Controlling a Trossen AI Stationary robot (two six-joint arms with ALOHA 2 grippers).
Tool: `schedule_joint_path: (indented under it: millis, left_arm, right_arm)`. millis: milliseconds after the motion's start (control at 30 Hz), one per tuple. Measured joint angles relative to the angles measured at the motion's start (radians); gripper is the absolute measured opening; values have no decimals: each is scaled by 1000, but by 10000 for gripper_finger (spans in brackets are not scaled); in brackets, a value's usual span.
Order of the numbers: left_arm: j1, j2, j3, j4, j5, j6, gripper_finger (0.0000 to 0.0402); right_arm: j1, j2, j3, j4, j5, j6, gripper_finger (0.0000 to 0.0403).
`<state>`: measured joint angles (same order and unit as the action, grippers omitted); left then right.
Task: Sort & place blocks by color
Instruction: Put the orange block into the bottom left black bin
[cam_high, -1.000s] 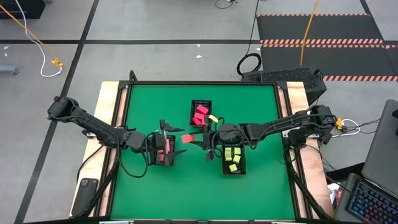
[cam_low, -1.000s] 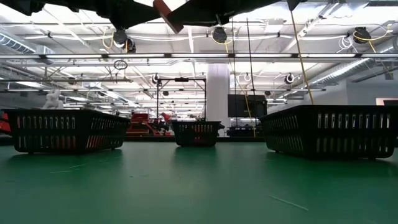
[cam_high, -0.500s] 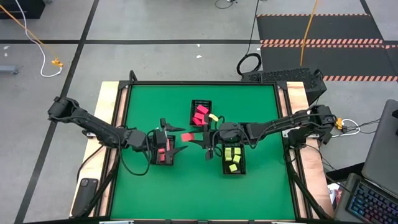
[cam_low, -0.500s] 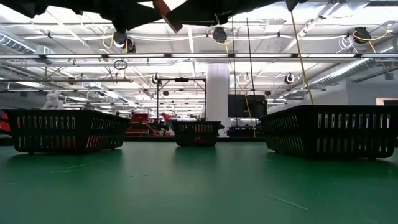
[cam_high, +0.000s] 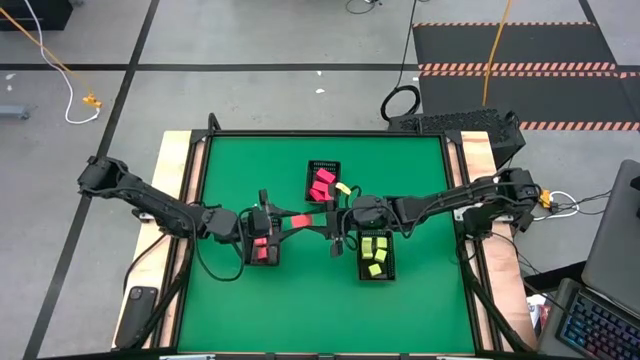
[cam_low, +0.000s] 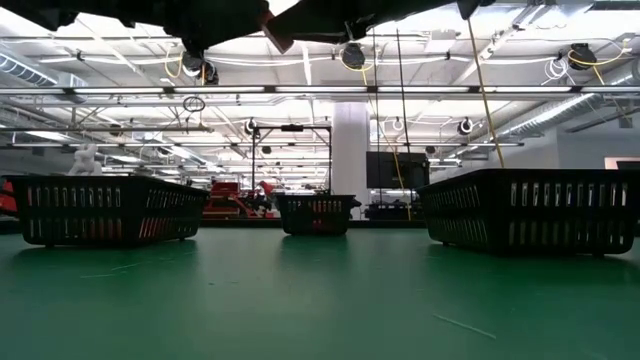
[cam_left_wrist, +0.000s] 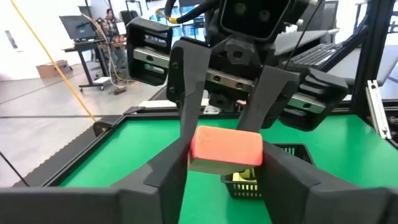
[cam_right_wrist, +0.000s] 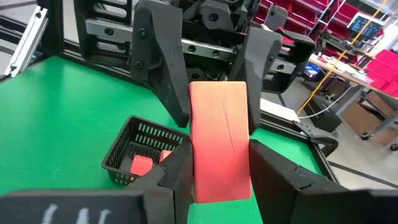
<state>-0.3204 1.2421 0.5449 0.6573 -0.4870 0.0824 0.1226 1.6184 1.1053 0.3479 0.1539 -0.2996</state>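
Observation:
A salmon-orange bar block (cam_high: 301, 220) hangs in mid-air over the middle of the green table, between my two grippers. My left gripper (cam_high: 288, 224) comes at it from the table's left and is shut on it. My right gripper (cam_high: 322, 221) comes from the right and is shut on it too. Three black trays stand on the table: one with salmon-orange blocks (cam_high: 262, 246) under my left gripper, one with pink-red blocks (cam_high: 322, 183) farther back, and one with pale yellow blocks (cam_high: 375, 256) under my right arm. My left gripper pinches the block's left end (cam_left_wrist: 198, 163) between its two fingers, which lie level and reach in from the table's left. The block is clear of the table, held at both ends. My right gripper pinches the block's right end (cam_right_wrist: 219, 177) between its two fingers, level, from the table's right. The bar points along the fingers toward the left gripper and stays level above the table.
A pale yellow tag on my right arm's cable shows beside the pink-red tray. In the low view the three trays (cam_low: 316, 213) stand on the green surface, with bare green table in front of them. A raised black frame edges the table (cam_high: 210, 290).
My left gripper's fingers, spread wide a second ago, have closed in on the left end of the block that my right gripper holds out. The block and my right gripper have kept their place.

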Motion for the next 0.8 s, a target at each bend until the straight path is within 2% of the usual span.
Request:
schedule_joint_path:
  millis: [200,500,667,800]
  left_arm:
    - [0,0,0,-2,-8,2,134]
    - [0,0,0,-1,1,-5,153]
    - [0,0,0,-9,3,-5,134]
    - [0,0,0,-29,2,-10,132]
  right_arm:
    - [0,0,0,-2,0,27,129]
    - [-5,0,0,0,0,50,156]
    - [-5,0,0,-5,3,51,159]
    - [-5,0,0,-46,5,53,159]
